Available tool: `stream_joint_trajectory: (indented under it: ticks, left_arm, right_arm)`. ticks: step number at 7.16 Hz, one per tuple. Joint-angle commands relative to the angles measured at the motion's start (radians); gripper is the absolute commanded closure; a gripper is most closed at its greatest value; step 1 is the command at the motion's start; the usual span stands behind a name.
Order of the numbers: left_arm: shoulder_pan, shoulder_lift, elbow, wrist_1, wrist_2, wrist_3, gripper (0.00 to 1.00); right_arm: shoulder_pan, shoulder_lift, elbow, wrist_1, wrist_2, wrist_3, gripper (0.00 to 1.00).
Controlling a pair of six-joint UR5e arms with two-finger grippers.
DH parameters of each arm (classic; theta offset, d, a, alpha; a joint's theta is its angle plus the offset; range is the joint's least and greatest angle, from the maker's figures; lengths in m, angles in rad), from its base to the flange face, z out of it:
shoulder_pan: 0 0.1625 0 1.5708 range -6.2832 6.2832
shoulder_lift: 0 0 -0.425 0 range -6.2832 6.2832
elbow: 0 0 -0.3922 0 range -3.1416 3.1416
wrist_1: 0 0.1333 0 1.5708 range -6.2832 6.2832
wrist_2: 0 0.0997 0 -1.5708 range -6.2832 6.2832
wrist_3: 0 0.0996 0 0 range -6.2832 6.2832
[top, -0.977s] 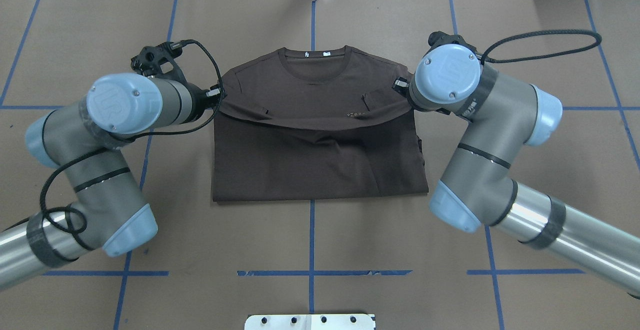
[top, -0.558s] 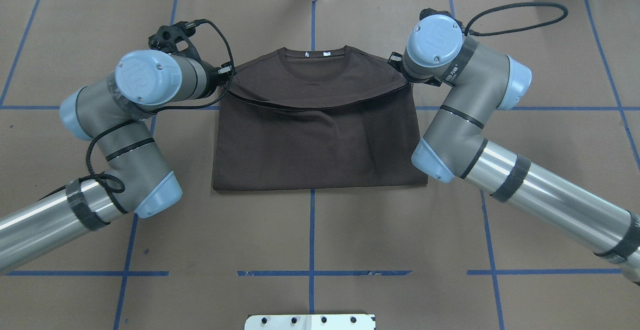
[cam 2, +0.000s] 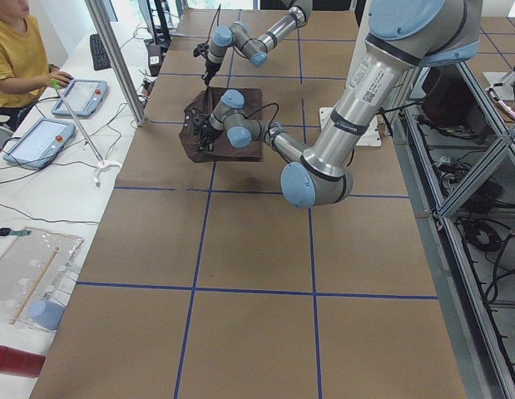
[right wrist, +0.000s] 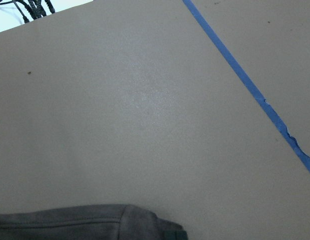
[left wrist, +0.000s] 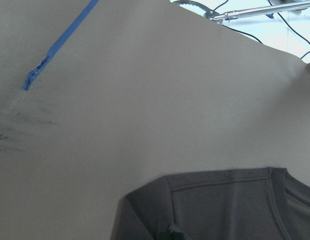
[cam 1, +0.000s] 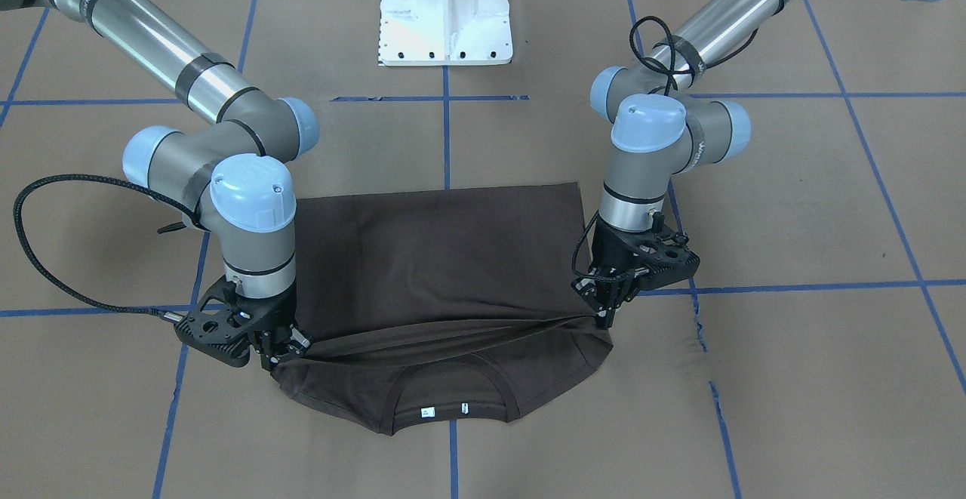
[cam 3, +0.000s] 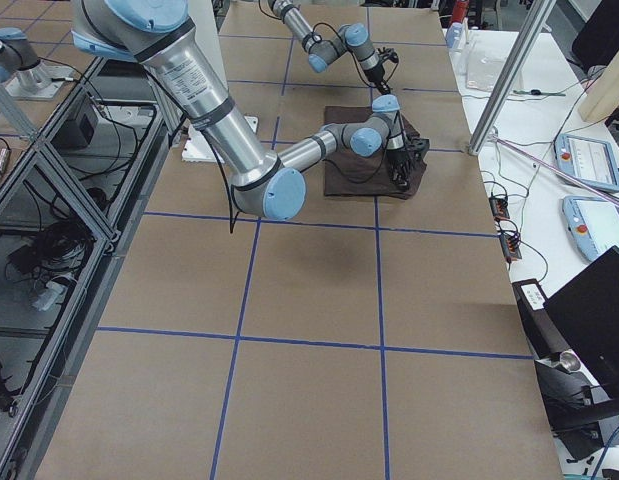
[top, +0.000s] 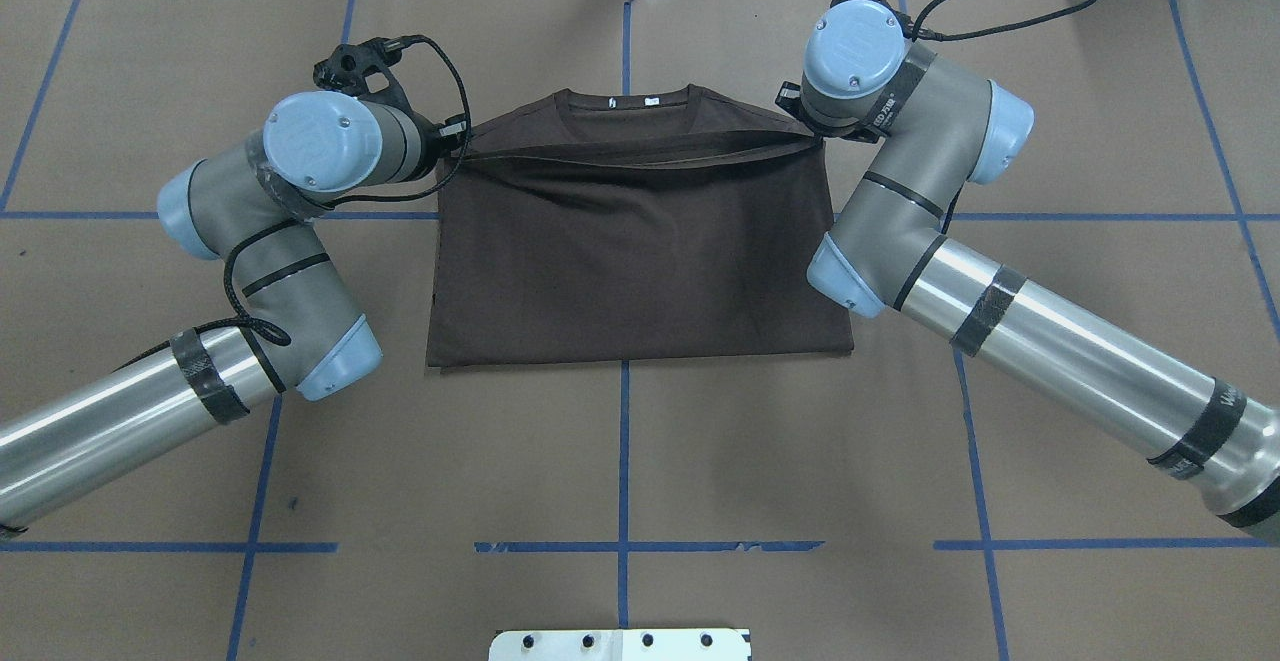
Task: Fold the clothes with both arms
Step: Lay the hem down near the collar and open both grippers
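The dark brown T-shirt [top: 640, 261] lies flat, its lower half doubled over toward the ribbed collar [top: 625, 103] with its white tags. My left gripper [top: 462, 141] is shut on the left end of the carried edge. My right gripper [top: 806, 137] is shut on the right end. The edge hangs taut between them, just short of the collar. In the front-facing view the left gripper [cam 1: 604, 315] is on the right and the right gripper [cam 1: 275, 357] is on the left, with the collar [cam 1: 453, 397] below them. The chest lettering is covered.
The white pedestal base [cam 1: 445, 16] stands at the robot's side of the brown paper-covered table [top: 640, 461], which is marked with blue tape lines. Cables lie along the far table edge. An operator in yellow [cam 2: 16, 50] sits beyond the table's far side.
Both grippers have moved away from the robot toward the collar, carrying the shirt's edge with them. The doubled layer now covers the chest lettering and sleeves.
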Motion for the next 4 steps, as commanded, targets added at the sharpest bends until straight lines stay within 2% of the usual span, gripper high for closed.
stream_joint_trajectory:
  ticks: [1,2,3,4]
  left_arm:
    - [0.001,0.005,0.005,-0.004,-0.001,-0.002,0.72]
    - [-0.001,0.011,0.004,-0.007,-0.001,-0.002,0.52]
    - [-0.002,0.013,0.004,-0.022,-0.004,-0.005,0.43]
    - [-0.005,0.016,0.000,-0.062,-0.009,-0.006,0.43]
  right_arm:
    - [0.001,0.002,-0.011,0.012,0.000,-0.001,0.89]
    - [-0.001,0.005,-0.011,0.014,-0.001,0.005,0.71]
    - [-0.001,0.008,0.009,0.015,0.000,0.013,0.60]
    - [0.010,-0.004,0.072,0.012,0.027,0.011,0.60]
